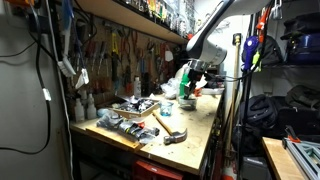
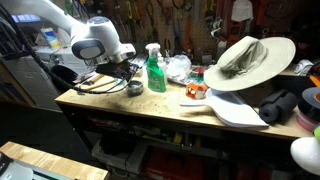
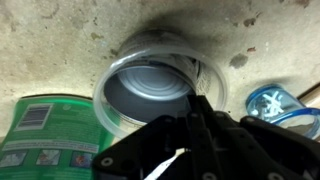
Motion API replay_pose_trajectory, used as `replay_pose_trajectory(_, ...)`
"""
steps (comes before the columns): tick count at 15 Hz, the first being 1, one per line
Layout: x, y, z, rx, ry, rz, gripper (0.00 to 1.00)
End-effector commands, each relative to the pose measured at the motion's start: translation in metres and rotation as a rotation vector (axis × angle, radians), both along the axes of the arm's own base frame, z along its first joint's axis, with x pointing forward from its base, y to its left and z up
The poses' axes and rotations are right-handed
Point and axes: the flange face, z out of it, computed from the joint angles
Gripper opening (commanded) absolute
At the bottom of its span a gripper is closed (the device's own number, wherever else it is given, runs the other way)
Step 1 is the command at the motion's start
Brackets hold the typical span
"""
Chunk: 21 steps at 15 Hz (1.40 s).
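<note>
1. The hand [image 3: 195, 103] is closed. Its fingertips meet at the near wall of a metal can inside a clear round tub [image 3: 150, 85] and appear to pinch that wall between them.
2. The tub sits directly under the hand, upright with the can inside it, its base flat on the desk [image 3: 60, 40]. In an exterior view the hand [image 2: 128, 78] is low over it, so the grip looks made and the lift not yet begun.
3. Just beside the hand, on one side, stands a green bottle [image 3: 45, 125], close to the tub's rim. On the opposite side lies a blue thing [image 3: 270, 105], too blurred to name.
4. Behind the hand lie dark cables [image 2: 95, 83].
5. Well apart from the hand, past the bottle [image 2: 155, 70], a wide hat [image 2: 245, 55] rests at the desk's far end.
</note>
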Motion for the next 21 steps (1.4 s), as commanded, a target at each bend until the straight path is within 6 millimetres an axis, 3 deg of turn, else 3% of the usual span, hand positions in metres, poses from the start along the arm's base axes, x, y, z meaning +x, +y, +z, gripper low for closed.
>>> replay_pose_trajectory(1,-0.018,-0.001,0.021,0.019,-0.021,-0.059,0.06)
replay_pose_trajectory(7,-0.027,-0.003,0.047,0.031,-0.077,-0.103,0.06)
replay_pose_trajectory(10,-0.031,0.007,0.061,0.017,-0.098,-0.086,0.04)
replay_pose_trajectory(15,-0.038,0.039,0.078,-0.027,-0.095,-0.075,0.06)
replay_pose_trajectory(19,-0.041,0.081,0.087,-0.064,-0.084,-0.108,0.05)
replay_pose_trajectory(21,-0.042,0.083,0.085,-0.105,-0.083,-0.2,0.05)
